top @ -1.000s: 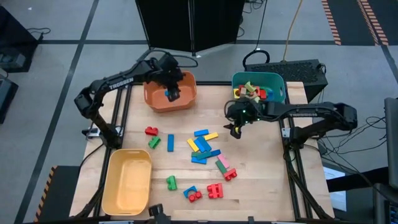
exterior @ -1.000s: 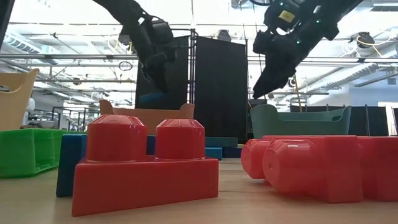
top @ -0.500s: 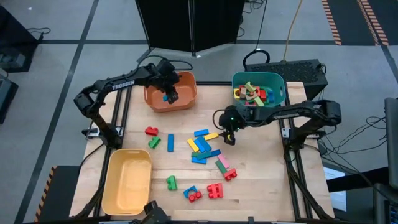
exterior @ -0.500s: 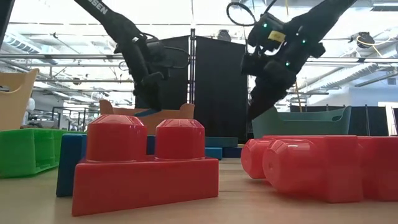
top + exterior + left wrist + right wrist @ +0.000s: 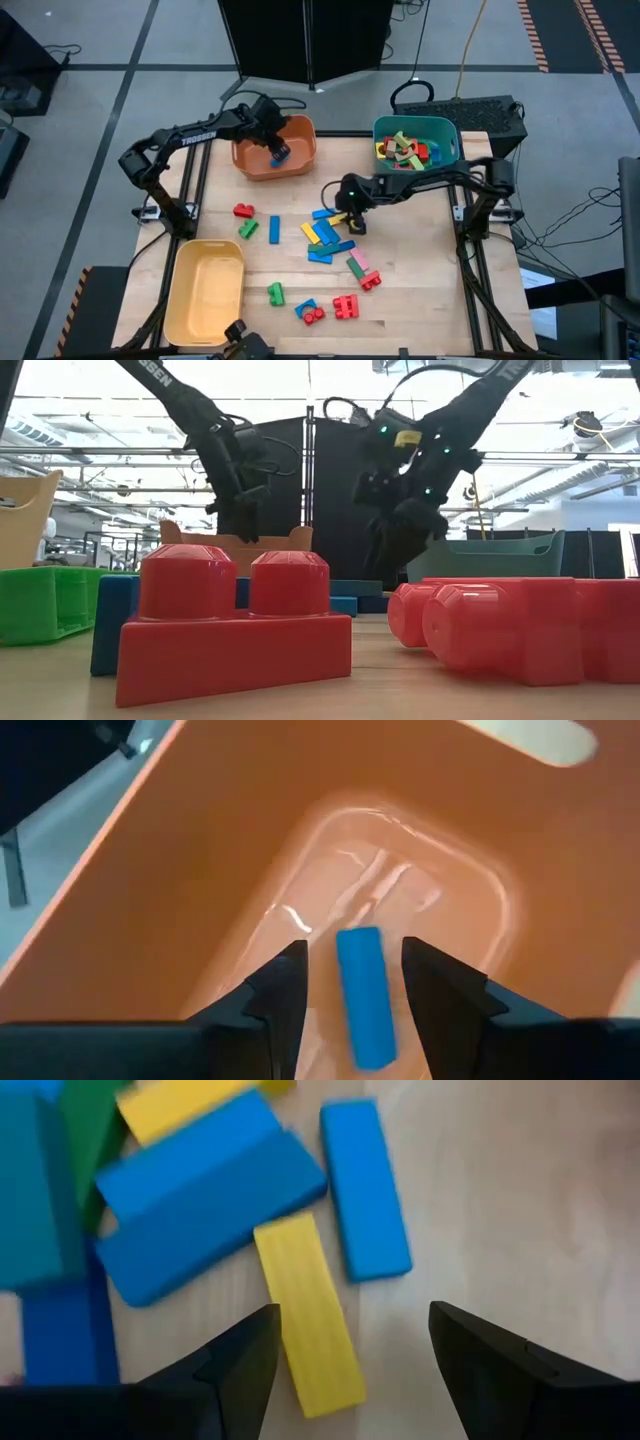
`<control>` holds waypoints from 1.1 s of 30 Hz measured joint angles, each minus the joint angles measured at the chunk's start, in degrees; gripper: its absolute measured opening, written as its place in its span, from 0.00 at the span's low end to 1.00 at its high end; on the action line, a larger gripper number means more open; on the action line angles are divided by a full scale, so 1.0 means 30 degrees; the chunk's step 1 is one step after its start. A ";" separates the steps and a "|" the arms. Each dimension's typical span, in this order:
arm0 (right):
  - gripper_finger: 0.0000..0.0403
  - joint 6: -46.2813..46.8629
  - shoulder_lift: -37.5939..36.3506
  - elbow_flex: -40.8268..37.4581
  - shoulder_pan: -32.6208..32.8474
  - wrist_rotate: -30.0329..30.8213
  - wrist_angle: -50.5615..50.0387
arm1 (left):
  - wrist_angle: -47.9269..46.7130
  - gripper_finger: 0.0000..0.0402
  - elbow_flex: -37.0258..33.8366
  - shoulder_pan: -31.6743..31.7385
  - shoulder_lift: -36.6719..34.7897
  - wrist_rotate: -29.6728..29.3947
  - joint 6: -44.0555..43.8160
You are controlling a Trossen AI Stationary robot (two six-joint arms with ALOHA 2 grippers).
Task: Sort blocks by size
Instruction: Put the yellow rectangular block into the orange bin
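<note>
Blue bar [image 5: 362, 993] now loose between spread left claw [image 5: 352, 982], inside orange bin [image 5: 298, 160].

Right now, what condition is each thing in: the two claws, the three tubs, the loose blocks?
Left gripper: jaws open inside the orange bin, blue bar between them, not gripped.
Right gripper: jaws open, above the centre pile.
Blue bar: lying in the orange bin.
Orange bin: holds that bar.
Teal bin: holds several blocks.
Yellow bin: empty.
Blocks on table: scattered, unsorted.
</note>
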 joint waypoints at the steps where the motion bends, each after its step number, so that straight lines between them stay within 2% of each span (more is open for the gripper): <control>1: 0.60 -0.0197 0.0418 0.0305 -0.0003 -0.0003 -0.0353 | 0.0000 0.40 0.0000 0.0011 0.0000 -0.0019 -0.0170; 5: 0.60 -0.0414 0.1496 0.1153 0.0035 -0.0035 -0.1540 | 0.0114 0.41 0.0000 -0.0029 0.0000 0.0136 -0.0488; 12: 0.57 -0.0646 0.1660 0.1375 0.0222 0.0064 -0.1843 | 0.0095 0.41 0.0000 -0.0277 0.0000 0.0690 -0.0575; 16: 0.46 -0.0584 0.1660 0.1375 0.0233 -0.0015 -0.2063 | 0.0083 0.41 0.0000 -0.0457 0.0000 0.1016 -0.0456; 22: 0.23 0.0709 0.1633 0.1375 0.0233 0.0032 -0.2228 | -0.0439 0.41 0.0000 -0.0685 0.0000 0.1129 -0.0122; 25: 0.19 0.1346 0.1515 0.1372 0.0233 0.0038 -0.2272 | -0.0562 0.41 0.0000 -0.0715 0.0000 0.1231 -0.0566; 27: 0.19 0.1713 0.1254 0.1321 0.0233 0.0058 -0.2345 | -0.0576 0.41 0.0000 -0.0743 -0.0007 0.2062 -0.0748; 33: 0.21 0.2417 -0.0898 0.1297 0.0180 0.0893 -0.1927 | -0.0217 0.41 0.0278 -0.0852 -0.0131 0.6686 -0.1354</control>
